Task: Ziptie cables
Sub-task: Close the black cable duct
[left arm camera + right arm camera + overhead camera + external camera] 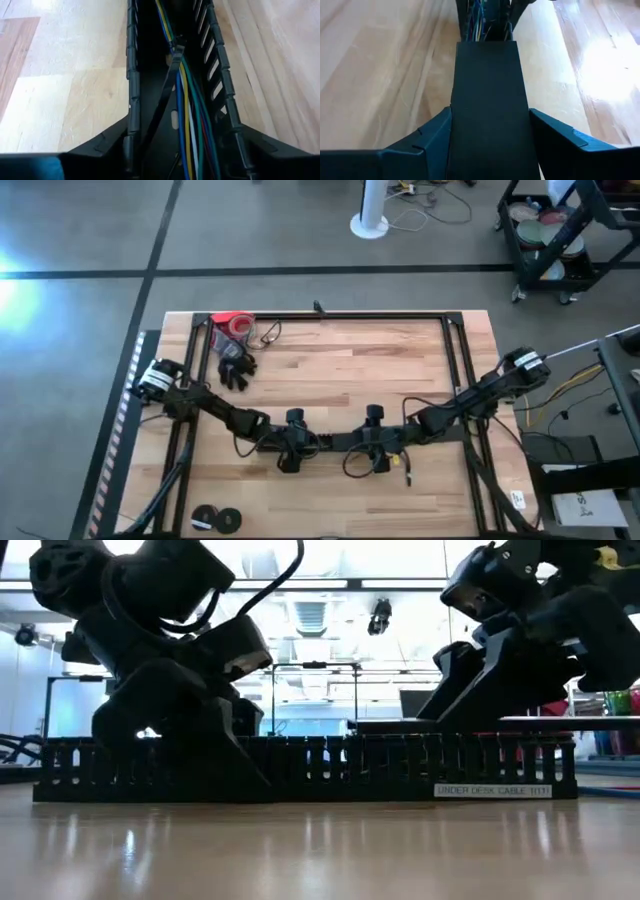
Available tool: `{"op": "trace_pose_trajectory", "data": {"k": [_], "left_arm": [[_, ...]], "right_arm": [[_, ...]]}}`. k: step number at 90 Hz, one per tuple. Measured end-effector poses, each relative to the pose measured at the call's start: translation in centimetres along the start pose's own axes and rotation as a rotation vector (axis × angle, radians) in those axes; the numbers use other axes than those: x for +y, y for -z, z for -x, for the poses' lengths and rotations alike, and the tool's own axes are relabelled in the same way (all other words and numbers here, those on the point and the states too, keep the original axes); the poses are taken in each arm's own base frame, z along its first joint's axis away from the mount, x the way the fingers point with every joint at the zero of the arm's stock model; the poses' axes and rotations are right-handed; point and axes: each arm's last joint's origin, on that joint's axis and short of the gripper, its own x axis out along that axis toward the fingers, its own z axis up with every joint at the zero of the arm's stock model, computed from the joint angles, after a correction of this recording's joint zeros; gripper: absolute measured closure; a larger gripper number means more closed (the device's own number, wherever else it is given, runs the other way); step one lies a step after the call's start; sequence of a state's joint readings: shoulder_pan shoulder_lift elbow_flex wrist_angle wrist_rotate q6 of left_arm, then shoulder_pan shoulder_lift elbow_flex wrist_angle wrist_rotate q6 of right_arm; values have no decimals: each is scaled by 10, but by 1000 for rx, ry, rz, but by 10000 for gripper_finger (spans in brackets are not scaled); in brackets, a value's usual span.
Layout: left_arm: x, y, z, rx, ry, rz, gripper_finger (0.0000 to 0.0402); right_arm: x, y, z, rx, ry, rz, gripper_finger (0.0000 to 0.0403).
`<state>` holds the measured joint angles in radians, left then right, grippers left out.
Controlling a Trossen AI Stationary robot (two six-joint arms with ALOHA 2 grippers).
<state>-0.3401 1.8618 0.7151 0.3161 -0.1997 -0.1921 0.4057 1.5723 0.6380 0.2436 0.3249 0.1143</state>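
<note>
Left hand (291,452), spread wide, straddles the slotted tray (132,75) where the cables (187,115) lie between its fingers.

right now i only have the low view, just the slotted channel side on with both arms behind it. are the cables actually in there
observer: yes. The left wrist view looks down into the slotted channel, and the cables run along inside it.
operator: any ziptie on them
observer: a black ziptie looks looped round the bundle, with its tail trailing back toward the left gripper.
operator: and the right side
observer: the right gripper is over a flat black strip lying along the top of the channel. The cables show only beyond its far end.
</note>
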Motion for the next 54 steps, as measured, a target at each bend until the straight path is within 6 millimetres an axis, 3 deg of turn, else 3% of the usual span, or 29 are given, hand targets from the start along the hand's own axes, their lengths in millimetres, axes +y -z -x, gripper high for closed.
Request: {"op": "trace_pose_trajectory", "data": {"k": [54], "left_arm": [[1, 0, 0, -2, -14, 25, 170]], "right_arm": [[5, -6, 2, -5, 7, -35, 188]]}}
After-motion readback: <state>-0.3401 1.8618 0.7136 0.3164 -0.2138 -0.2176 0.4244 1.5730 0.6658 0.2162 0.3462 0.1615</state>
